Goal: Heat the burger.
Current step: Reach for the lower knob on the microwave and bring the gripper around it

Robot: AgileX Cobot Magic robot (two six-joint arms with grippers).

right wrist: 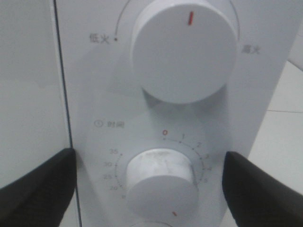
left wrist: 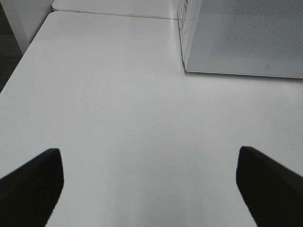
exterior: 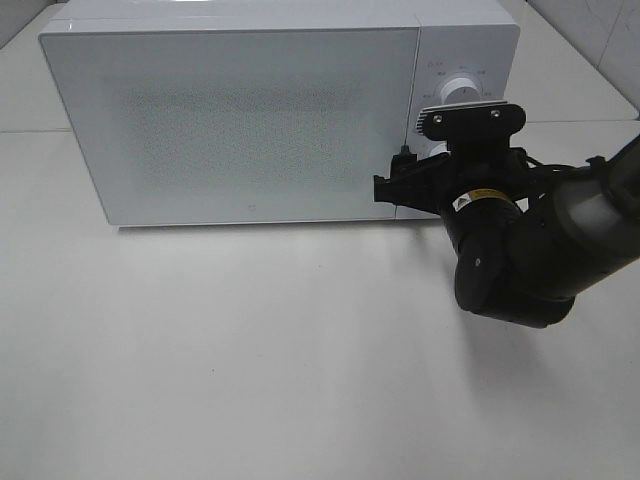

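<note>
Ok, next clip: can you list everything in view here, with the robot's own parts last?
microwave: one, white, door shut, at the back of the table
upper knob: one, white with a red mark, on the microwave's control panel
lower knob: one, white, on the timer dial below the upper knob
table: one, white, under the microwave
burger: none in view
right arm: one, black, reaching to the control panel
right pincer: one, black, open, a finger either side of the lower knob
left pincer: one, black, open above the table, with a microwave corner ahead
</note>
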